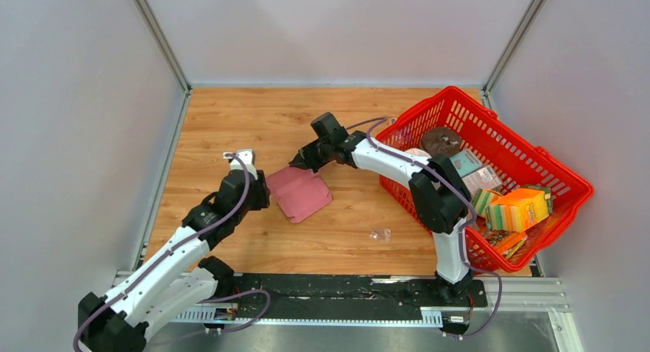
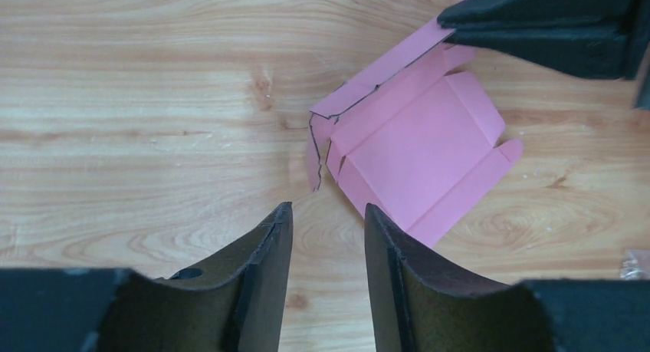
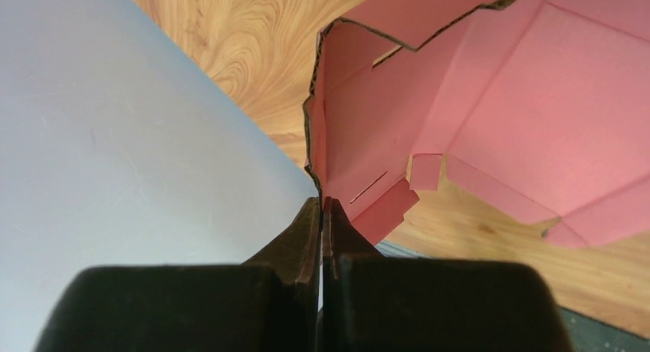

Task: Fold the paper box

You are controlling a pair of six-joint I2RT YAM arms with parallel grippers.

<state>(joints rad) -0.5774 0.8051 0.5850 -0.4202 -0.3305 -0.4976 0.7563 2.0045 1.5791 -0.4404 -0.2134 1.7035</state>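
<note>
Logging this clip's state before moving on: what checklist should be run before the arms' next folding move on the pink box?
1. Right gripper shut on the paper box flap edge: ok.
2. Left gripper open and holding nothing: ok.
3. Only table wood between left gripper and box: ok.
4. Box folded up: not ok, mostly flat, one flap raised.
5. Pinch firm enough to pull: cannot tell.

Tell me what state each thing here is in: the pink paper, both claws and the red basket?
paper box: not yet folded up, mostly flat on the table, one flap lifted.
right gripper: shut, pinching the edge of the paper box's raised flap.
left gripper: open, holding nothing, just short of the paper box.
red basket: filled with packaged goods, untouched by either arm.
</note>
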